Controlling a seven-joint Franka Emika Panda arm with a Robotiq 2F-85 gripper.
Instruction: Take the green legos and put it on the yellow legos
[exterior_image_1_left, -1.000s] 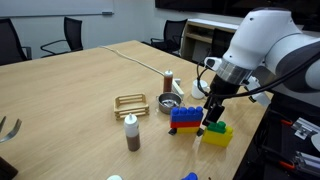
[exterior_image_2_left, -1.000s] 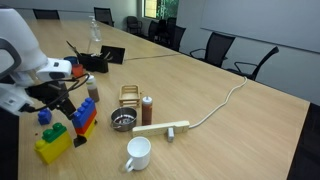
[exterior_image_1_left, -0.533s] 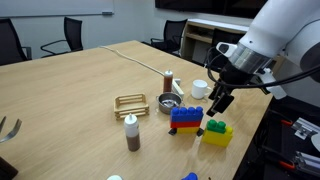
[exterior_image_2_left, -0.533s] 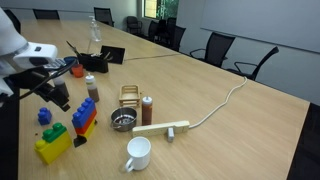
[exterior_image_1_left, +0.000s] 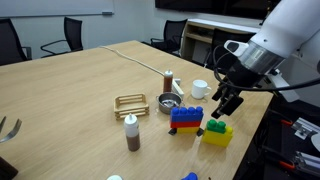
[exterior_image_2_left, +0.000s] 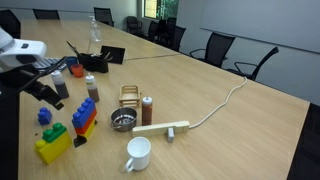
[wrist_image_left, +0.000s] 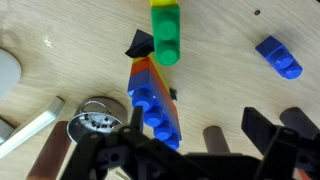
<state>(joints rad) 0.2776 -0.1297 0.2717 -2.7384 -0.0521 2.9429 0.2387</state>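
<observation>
Wooden table (exterior_image_1_left: 80, 90); pincer (exterior_image_1_left: 228, 104) now higher above green legos (exterior_image_1_left: 216, 126)

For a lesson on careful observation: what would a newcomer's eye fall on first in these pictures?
The bright bricks near the table edge stand out most: the green legos sit on the yellow legos, with a blue-and-red brick stack close beside them. Above them hangs the big white arm's gripper, open and holding nothing. A white mug on the wooden table also catches the eye.
</observation>
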